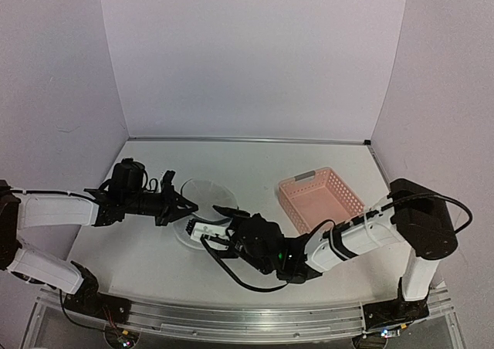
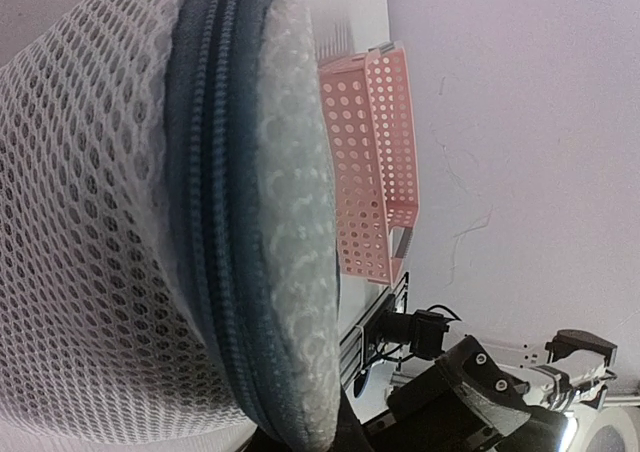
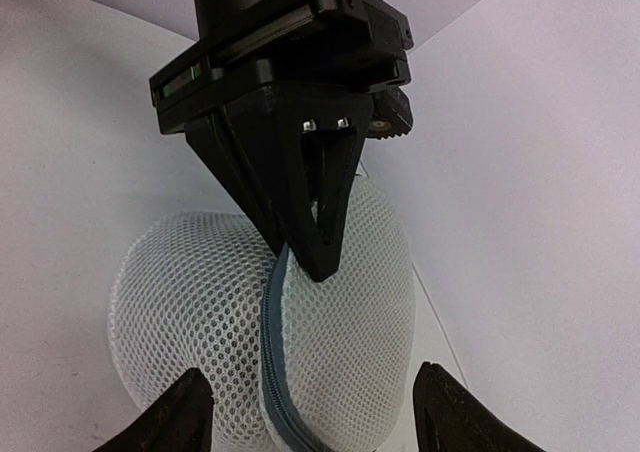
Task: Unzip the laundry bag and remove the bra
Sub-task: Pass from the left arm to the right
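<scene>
The laundry bag [image 1: 205, 198] is a white mesh pouch with a dark zipper rim [image 3: 272, 372], and it stands on edge on the table between the two arms. My left gripper [image 1: 184, 206] is shut on the bag's rim, and in the right wrist view its black fingers [image 3: 318, 242] pinch the zipper seam from above. My right gripper [image 3: 315, 417] stands open, its fingertips [image 3: 185, 412] on either side of the bag's near end without touching it. In the left wrist view the mesh and zipper [image 2: 210, 222] fill the left half. The bra is hidden.
A pink perforated basket [image 1: 320, 198] stands on the table to the right of the bag, also seen as the basket [image 2: 372, 152] from the left wrist. The right arm [image 1: 363, 237] stretches in front of it. A white part of the right gripper shows by the bag.
</scene>
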You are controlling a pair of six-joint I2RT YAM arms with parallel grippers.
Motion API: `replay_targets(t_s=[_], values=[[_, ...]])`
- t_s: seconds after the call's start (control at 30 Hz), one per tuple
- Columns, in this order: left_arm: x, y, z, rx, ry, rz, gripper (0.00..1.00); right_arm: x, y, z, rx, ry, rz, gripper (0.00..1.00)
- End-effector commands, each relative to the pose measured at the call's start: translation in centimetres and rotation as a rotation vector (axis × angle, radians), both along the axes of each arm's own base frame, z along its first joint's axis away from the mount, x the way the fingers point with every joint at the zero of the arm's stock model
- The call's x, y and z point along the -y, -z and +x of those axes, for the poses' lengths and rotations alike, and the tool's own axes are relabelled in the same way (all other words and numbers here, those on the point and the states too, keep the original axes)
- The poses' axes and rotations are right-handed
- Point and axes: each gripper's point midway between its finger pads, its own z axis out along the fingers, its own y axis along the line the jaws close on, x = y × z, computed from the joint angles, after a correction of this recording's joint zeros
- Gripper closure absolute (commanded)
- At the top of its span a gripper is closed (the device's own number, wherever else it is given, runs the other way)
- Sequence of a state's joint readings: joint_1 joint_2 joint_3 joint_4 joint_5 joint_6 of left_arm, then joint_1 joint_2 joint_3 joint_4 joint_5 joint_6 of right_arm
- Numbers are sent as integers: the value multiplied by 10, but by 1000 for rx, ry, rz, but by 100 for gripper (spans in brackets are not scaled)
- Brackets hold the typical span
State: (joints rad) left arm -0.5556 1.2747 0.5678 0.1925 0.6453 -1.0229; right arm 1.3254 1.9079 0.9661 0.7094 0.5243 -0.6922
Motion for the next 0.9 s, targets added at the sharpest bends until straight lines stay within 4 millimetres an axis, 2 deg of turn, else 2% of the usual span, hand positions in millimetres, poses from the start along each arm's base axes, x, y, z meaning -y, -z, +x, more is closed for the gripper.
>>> replay_targets(t_s=[0.0,0.13,0.23,0.37,0.53,0.67,0.87], values=[[13,-38,8,163,73,-58,100,6,1,-22,-143,-84,-16,27],[16,-36,5,179,117,-55,100,11,9,-37,-262,-142,-70,24],[19,-30,2,177,154,-50,100,19,12,-40,-355,-167,-113,24],[21,-23,-1,167,190,-40,100,34,-5,-34,-497,-187,-79,23],[19,-24,-1,189,220,23,100,56,-22,0,-632,-106,-4,21],[18,-37,-5,231,259,48,100,74,-31,37,-733,-3,78,21],[16,-40,-19,247,346,78,100,86,-47,78,-929,39,212,20]])
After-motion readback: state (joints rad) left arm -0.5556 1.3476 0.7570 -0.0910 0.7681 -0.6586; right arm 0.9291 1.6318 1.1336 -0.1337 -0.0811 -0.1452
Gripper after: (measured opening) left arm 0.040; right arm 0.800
